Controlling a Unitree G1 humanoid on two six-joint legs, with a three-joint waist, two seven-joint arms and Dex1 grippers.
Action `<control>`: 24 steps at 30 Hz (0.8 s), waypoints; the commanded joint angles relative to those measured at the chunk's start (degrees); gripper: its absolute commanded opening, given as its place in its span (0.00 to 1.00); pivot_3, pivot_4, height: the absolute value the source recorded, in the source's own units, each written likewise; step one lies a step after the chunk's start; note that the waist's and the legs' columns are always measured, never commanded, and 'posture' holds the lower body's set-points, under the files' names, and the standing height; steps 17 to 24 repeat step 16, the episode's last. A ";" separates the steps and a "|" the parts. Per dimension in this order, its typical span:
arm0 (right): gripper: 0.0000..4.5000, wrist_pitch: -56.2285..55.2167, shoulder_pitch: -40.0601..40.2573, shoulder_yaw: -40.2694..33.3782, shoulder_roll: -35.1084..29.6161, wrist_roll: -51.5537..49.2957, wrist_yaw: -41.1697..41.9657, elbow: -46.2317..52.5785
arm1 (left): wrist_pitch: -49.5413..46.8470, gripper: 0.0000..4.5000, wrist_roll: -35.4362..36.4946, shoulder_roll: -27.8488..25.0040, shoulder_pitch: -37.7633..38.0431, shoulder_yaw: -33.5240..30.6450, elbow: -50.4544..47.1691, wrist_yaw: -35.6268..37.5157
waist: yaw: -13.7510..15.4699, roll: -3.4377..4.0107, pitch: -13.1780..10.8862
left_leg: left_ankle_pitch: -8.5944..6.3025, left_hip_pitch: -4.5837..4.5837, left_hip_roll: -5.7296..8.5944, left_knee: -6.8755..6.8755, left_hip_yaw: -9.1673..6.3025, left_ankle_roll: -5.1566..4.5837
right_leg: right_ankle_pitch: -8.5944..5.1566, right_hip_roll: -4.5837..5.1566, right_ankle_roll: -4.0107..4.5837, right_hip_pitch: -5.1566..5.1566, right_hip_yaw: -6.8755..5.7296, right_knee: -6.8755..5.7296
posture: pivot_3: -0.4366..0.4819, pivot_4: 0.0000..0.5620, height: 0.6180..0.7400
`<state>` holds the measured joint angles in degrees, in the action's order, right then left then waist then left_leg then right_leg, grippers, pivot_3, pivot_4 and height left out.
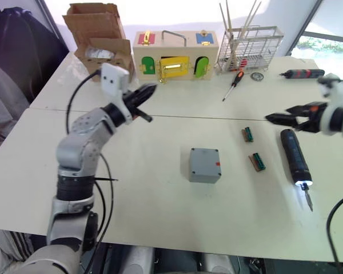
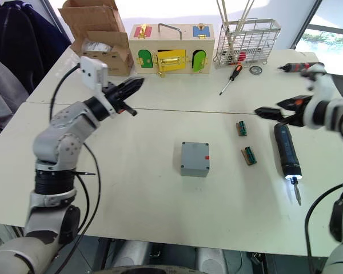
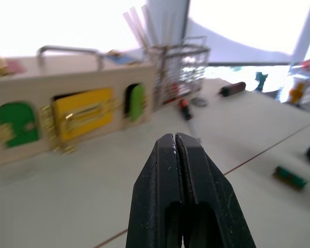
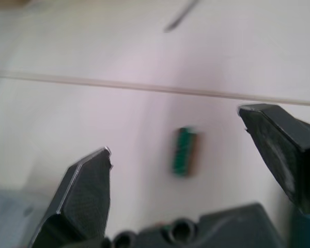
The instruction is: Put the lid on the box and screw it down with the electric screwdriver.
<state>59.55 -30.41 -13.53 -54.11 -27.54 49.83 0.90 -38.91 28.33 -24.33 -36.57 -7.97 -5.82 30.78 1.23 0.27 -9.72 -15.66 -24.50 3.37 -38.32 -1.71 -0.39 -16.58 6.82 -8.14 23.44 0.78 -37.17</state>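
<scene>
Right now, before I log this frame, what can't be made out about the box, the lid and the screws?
- Box: in the eye views its top looks closed; lid seated or merely part of it, unclear.
- Corner screws: too small in either eye view.
- Right wrist view: the box is cut off by the edge and blurred.
- Electric screwdriver: bit tip too thin to read.

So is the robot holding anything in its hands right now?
No, nothing. The left gripper is shut on air, and the right gripper hangs open above the table, near the electric screwdriver.
</scene>
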 commanded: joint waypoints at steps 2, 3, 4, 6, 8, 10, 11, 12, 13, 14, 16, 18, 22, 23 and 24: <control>0.99 4.83 13.29 -8.69 -0.97 -9.67 4.87 15.72 | -10.12 0.00 8.26 -10.11 12.60 0.33 -13.93 9.63 | -0.58 0.01 0.00 | -0.05 0.01 0.06 0.02 0.01 -0.08 | 0.01 0.04 0.00 0.00 0.09 0.00 | 0.48 0.27 0.99; 0.99 5.18 17.06 -9.36 -1.67 -11.41 6.80 18.98 | -12.27 0.00 10.56 -11.50 15.20 -0.29 -16.45 10.55 | -0.50 -0.01 -0.01 | -0.06 0.02 0.06 0.01 0.01 -0.10 | 0.01 0.04 0.01 -0.01 0.10 0.00 | 0.48 0.27 0.99; 0.99 5.44 21.55 -10.02 -2.87 -12.79 9.07 22.10 | -15.66 0.00 13.95 -12.65 18.26 -0.89 -19.90 10.96 | -0.49 -0.03 0.00 | -0.06 -0.01 0.06 0.01 0.00 -0.10 | 0.01 0.05 0.01 -0.01 0.11 0.05 | 0.48 0.27 0.99; 0.99 5.45 27.63 -11.15 -4.20 -14.32 11.06 25.64 | -19.56 0.00 18.46 -14.10 22.94 -1.78 -24.84 11.05 | -0.44 -0.04 0.01 | -0.06 0.07 0.02 0.01 -0.07 -0.10 | 0.01 0.03 0.02 -0.12 0.11 0.07 | 0.48 0.27 0.99; 0.99 4.84 32.21 -11.32 -4.88 -14.92 11.90 27.78 | -21.39 0.00 21.77 -15.10 28.33 -2.03 -28.91 11.52 | -0.53 -0.04 0.04 | -0.04 0.14 0.01 -0.01 -0.06 -0.07 | 0.00 0.04 0.02 -0.20 0.14 0.21 | 0.48 0.27 0.99; 0.99 1.99 36.34 -10.04 -5.10 -13.25 12.06 28.96 | -21.46 0.00 23.04 -16.06 32.80 -1.48 -31.36 12.06 | -0.58 -0.05 0.04 | -0.21 0.44 -0.04 0.02 -0.02 -0.36 | -0.01 0.02 0.03 -0.42 0.18 0.22 | 0.48 0.27 0.99; 0.99 0.21 38.07 -9.20 -5.05 -12.02 11.84 29.36 | -20.96 0.00 23.04 -16.38 34.31 -1.09 -31.80 12.35 | -0.55 -0.05 0.04 | -0.22 0.58 -0.10 0.07 0.00 -0.37 | -0.02 -0.02 0.04 -0.52 0.18 0.24 | 0.48 0.27 0.99; 0.99 -0.89 39.48 -8.51 -4.92 -11.43 11.68 29.59 | -20.52 0.00 23.18 -16.42 35.49 -0.68 -31.99 12.60 | -0.53 -0.06 0.04 | -0.22 0.75 -0.12 0.12 0.00 -0.36 | -0.03 -0.03 0.05 -0.65 0.17 0.25 | 0.48 0.27 0.99; 0.99 -1.61 40.47 -8.06 -4.81 -11.18 11.59 29.68 | -20.36 0.00 23.70 -16.11 36.09 -0.50 -31.94 12.55 | -0.52 -0.05 0.04 | -0.23 0.89 -0.13 0.17 0.01 -0.36 | -0.08 -0.03 0.13 -0.76 0.17 0.25 | 0.48 0.27 0.99; 0.99 -2.22 41.22 -7.77 -4.88 -11.01 11.69 29.69 | -20.12 0.00 24.16 -15.68 36.19 -0.38 -31.93 12.33 | -0.47 -0.05 0.04 | -0.23 1.01 -0.13 0.20 0.01 -0.36 | -0.11 -0.03 0.17 -0.87 0.15 0.26 | 0.48 0.27 0.99; 0.99 -4.24 42.64 -6.83 -5.54 -9.83 11.97 29.58 | -19.47 0.00 23.93 -14.74 35.56 0.63 -32.07 11.34 | -0.37 -0.05 0.04 | -0.23 1.05 -0.13 0.22 0.00 -0.37 | -0.13 -0.03 0.19 -0.95 0.13 0.33 | 0.48 0.27 0.99; 0.99 -4.24 42.64 -6.83 -5.54 -9.83 11.97 29.58 | -19.47 0.00 23.93 -14.74 35.56 0.63 -32.07 11.34 | -0.37 -0.05 0.04 | -0.23 1.05 -0.13 0.22 0.00 -0.37 | -0.13 -0.03 0.19 -0.95 0.13 0.33 | 0.48 0.27 0.99; 0.99 -4.24 42.64 -6.83 -5.54 -9.83 11.97 29.58 | -19.47 0.00 23.93 -14.74 35.56 0.63 -32.07 11.34 | -0.37 -0.05 0.04 | -0.23 1.05 -0.13 0.22 0.00 -0.37 | -0.13 -0.03 0.19 -0.95 0.13 0.33 | 0.48 0.27 0.99; 0.99 -4.24 42.64 -6.83 -5.54 -9.83 11.97 29.58 | -19.47 0.00 23.93 -14.74 35.56 0.63 -32.07 11.34 | -0.37 -0.05 0.04 | -0.23 1.05 -0.13 0.22 0.00 -0.37 | -0.13 -0.03 0.19 -0.95 0.13 0.33 | 0.48 0.27 0.99; 0.99 -4.24 42.64 -6.83 -5.54 -9.83 11.97 29.58 | -19.47 0.00 23.93 -14.74 35.56 0.63 -32.07 11.34 | -0.37 -0.05 0.04 | -0.23 1.05 -0.13 0.22 0.00 -0.37 | -0.13 -0.03 0.19 -0.95 0.13 0.33 | 0.48 0.27 0.99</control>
